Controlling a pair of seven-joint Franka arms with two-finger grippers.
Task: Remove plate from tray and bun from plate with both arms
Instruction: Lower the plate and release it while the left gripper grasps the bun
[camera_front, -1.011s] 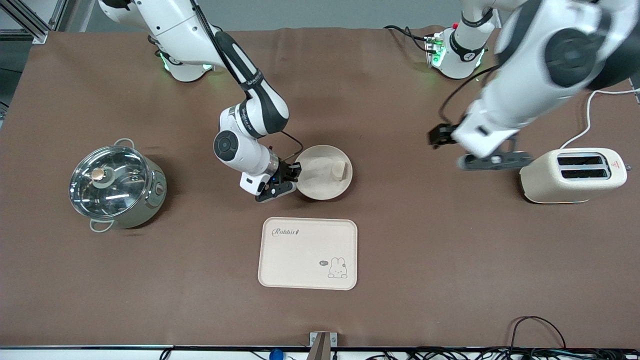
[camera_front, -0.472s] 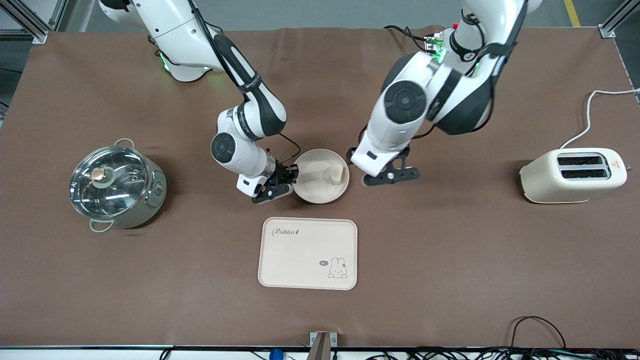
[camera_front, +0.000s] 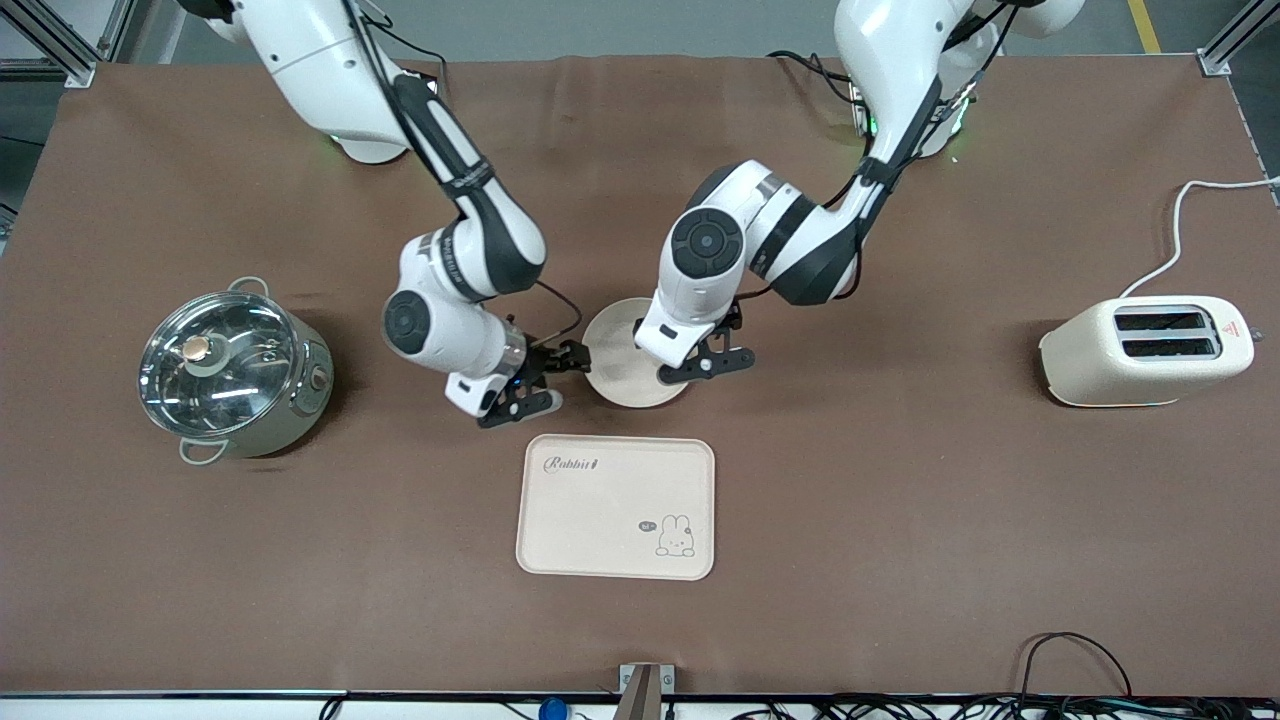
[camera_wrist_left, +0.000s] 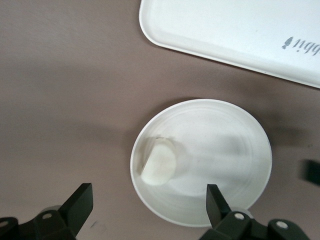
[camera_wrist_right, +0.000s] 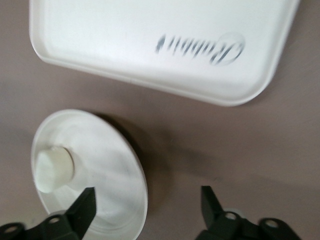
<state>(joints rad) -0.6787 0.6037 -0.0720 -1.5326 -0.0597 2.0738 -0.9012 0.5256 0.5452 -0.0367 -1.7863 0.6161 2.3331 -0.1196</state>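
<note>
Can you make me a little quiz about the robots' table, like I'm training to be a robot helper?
1. True or false: the small pale cream bun lies inside the shiny steel pot with the glass lid.
2. Pick one: whose black two-finger end effector is over the round cream-white plate? A) the left arm's B) the right arm's C) neither
3. Which lies nearer the front camera: the plate or the rectangular cream rabbit tray?

Key:
1. False: it lies on the plate.
2. A: the left end effector. The right end effector stands open beside the plate.
3. The tray.
</note>
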